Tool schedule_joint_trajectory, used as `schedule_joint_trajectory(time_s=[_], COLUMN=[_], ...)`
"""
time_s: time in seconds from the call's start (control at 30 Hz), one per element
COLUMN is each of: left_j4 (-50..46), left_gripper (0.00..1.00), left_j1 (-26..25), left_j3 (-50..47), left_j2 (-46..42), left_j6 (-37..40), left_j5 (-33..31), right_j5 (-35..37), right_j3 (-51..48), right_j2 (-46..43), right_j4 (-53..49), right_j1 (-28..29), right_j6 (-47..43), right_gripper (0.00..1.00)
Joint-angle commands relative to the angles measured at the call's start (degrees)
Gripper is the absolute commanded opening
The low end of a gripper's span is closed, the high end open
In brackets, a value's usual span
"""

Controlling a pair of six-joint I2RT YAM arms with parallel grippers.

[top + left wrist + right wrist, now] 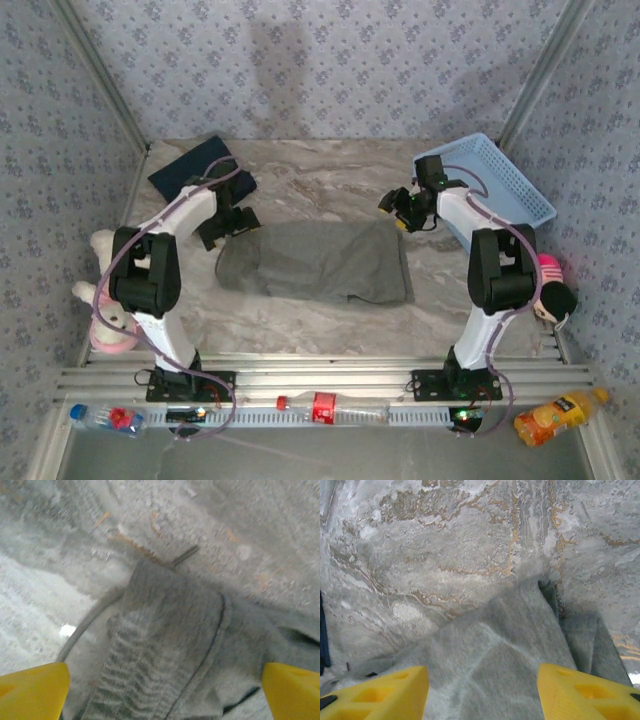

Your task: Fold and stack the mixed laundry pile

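Yellow-fingered and released, hovering as left hand (222, 232) and right hand (398, 210) over opposite ends of the grey-olive garment (315, 262) lying flat on the table (330, 180), navy T-shirt (200, 165) lying folded far-left.

Grey-olive garment (315, 262) — spread on marble table (330, 180)

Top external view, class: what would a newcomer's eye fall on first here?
A grey-olive garment lies spread flat at the centre of the table. A folded navy garment sits at the far left corner, and a light blue basket stands at the far right.
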Motion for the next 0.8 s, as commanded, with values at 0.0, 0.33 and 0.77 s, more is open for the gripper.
schedule_joint_trajectory(time_s=[0.0, 0.33, 0.77], left_j4=[-2.66, 9.3, 13.04], left_gripper=[1.0, 0.67, 0.53], left_j1=[-1.37, -7.98, -6.71], left_j3=[-0.38, -11.32, -12.85], left_j2=[-8.03, -15.92, -0.73], left_j6=[1.15, -0.56, 7.57], left_j5=[-1.87, 8.41, 3.87], right_j5=[3.06, 3.0, 1.57], right_j3=[-2.7, -14.41, -26.31], right_j2=[-8.96, -14.19, -4.99], right_j4=[-3.25, 3.37, 3.62], right_j1=[2.92, 19.88, 12.56], right_j6=[-4.14, 0.16, -6.51], right_gripper=[0.58, 0.43, 0.39])
